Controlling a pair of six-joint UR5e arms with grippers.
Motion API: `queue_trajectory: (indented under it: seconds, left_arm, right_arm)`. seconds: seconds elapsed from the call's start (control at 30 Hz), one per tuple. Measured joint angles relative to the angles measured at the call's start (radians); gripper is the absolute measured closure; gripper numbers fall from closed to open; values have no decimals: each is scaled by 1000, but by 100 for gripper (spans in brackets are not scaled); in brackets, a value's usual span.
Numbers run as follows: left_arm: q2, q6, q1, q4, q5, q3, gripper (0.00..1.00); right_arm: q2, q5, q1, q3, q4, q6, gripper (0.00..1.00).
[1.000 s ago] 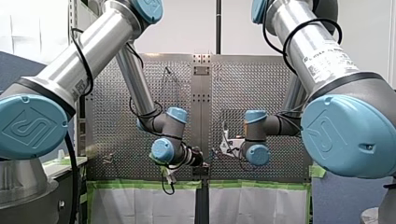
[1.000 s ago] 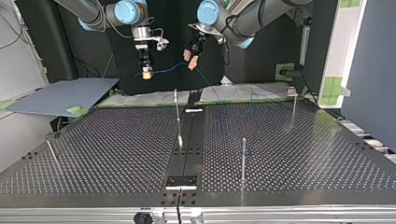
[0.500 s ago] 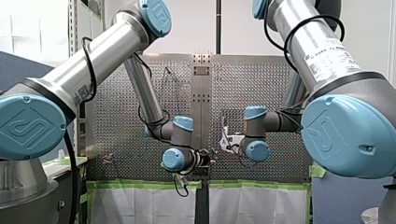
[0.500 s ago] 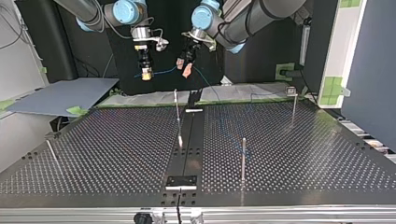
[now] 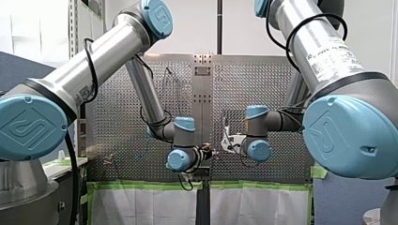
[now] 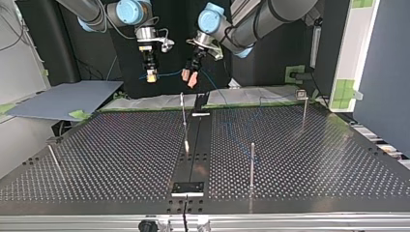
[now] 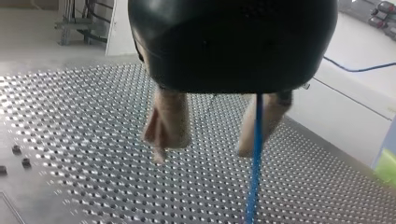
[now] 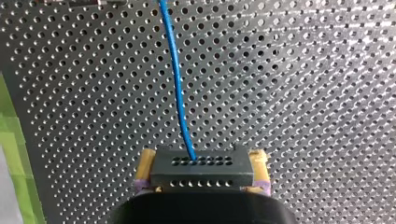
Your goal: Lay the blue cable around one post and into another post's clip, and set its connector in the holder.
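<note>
In the right wrist view my right gripper (image 8: 201,161) is shut on the dark connector (image 8: 201,170), yellow pads on both sides. The blue cable (image 8: 177,88) runs out of the connector, ahead over the perforated table. In the top view my right gripper (image 6: 151,73) hangs above the table's far edge, and the cable (image 6: 169,74) spans to my left gripper (image 6: 189,77) beside it. My left gripper (image 7: 210,135) is open, its beige fingers (image 7: 168,123) apart. The cable (image 7: 255,158) passes down along the inner side of one finger. Thin posts (image 6: 252,164) stand on the table.
More posts stand near the middle (image 6: 183,113) and at the top view's right (image 6: 303,108); a leaning one (image 6: 53,154) is at its left. A black plate (image 6: 188,187) lies at the near edge. A grey sheet (image 6: 63,99) lies at the far left.
My left gripper has moved toward the top view's left, up to the cable and close beside my right gripper. My right gripper has kept its place and its grip.
</note>
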Motion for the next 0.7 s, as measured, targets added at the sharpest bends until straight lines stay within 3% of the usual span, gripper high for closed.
queue_trajectory:
  seconds: [0.03, 0.3, 0.7]
  left_arm:
    - [0, 7, -1, 8, -7, 0, 100]
    - [-1, 82, -9, 83, -62, 0, 100]
    - [-19, 188, -14, 164, -62, 6, 100]
  right_arm:
    - [0, 1, -1, 0, 2, -1, 98]
    - [1, 24, -18, 0, 10, -4, 98]
    - [15, 31, -72, -1, -4, 3, 98]
